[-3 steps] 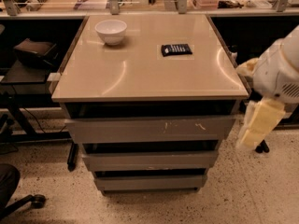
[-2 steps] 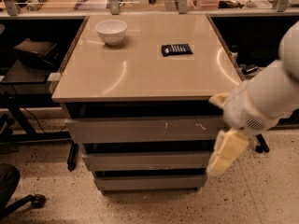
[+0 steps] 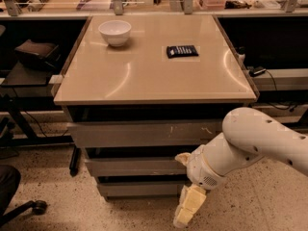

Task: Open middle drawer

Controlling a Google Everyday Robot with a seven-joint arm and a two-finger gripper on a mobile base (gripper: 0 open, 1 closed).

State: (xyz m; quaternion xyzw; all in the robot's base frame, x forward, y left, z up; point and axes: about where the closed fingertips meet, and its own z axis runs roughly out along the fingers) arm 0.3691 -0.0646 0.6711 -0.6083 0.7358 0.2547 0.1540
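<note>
The middle drawer (image 3: 134, 167) is the plain grey front of medium height in the cabinet under the beige table top (image 3: 144, 83). It sits flush and shut. My gripper (image 3: 188, 207), cream-coloured and pointing down, hangs from the white arm (image 3: 250, 138) in front of the cabinet's lower right. It is just below the middle drawer's right end, level with the bottom drawer, close to the floor. I cannot tell whether it touches the cabinet.
The taller top drawer front (image 3: 144, 134) has white scuffs. The slim bottom front (image 3: 139, 189) is lowest. A white bowl (image 3: 115, 32) and a black flat object (image 3: 182, 51) lie on the table top. A chair wheel (image 3: 37, 207) is on the floor at left.
My arm has swung from the cabinet's right side leftward and downward. The gripper now hangs in front of the lower right drawers. The drawers have not moved.
</note>
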